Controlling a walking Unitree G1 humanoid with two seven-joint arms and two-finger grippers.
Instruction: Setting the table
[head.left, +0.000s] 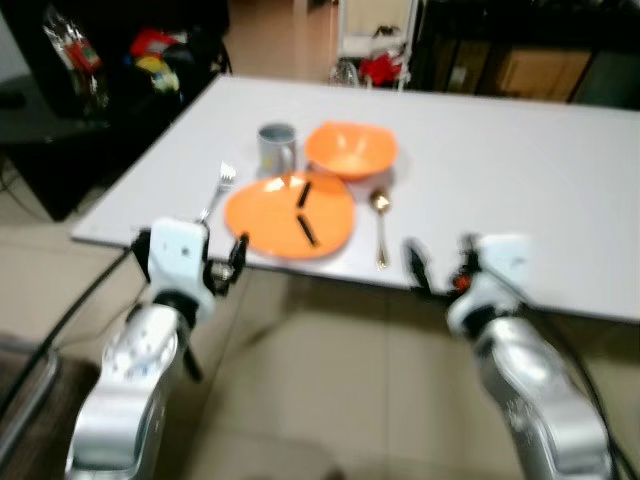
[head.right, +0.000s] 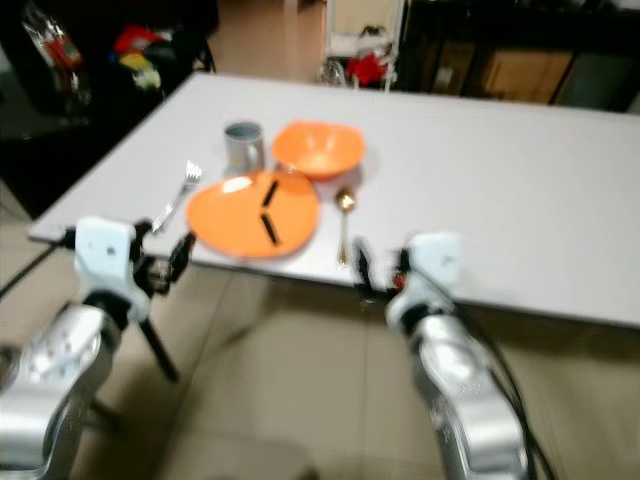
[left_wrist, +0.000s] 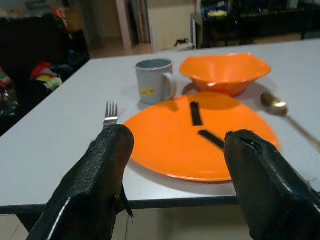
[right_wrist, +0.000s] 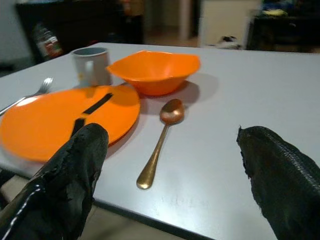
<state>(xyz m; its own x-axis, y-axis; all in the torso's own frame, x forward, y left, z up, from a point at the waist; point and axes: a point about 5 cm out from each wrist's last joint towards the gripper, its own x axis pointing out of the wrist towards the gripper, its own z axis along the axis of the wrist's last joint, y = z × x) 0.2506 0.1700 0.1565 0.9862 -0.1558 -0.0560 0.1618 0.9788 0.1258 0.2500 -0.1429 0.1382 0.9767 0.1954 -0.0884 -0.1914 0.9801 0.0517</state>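
On the white table (head.left: 520, 170) an orange plate (head.left: 290, 214) lies near the front edge with two short black strips (head.left: 305, 212) on it. Left of the plate is a silver fork (head.left: 217, 190), and right of it a gold spoon (head.left: 381, 225). Behind the plate stand a grey mug (head.left: 277, 148) and an orange bowl (head.left: 350, 148). My left gripper (left_wrist: 177, 185) hovers open just before the table edge, facing the plate. Held level with the edge near the spoon (right_wrist: 159, 145), my right gripper (right_wrist: 170, 185) is open too. Both are empty.
Dark furniture with colourful items (head.left: 150, 50) stands at the back left. A red object (head.left: 380, 68) sits on the floor beyond the table's far end. Beige tiled floor (head.left: 330, 390) lies under my arms, and a black cable (head.left: 70, 310) runs along my left arm.
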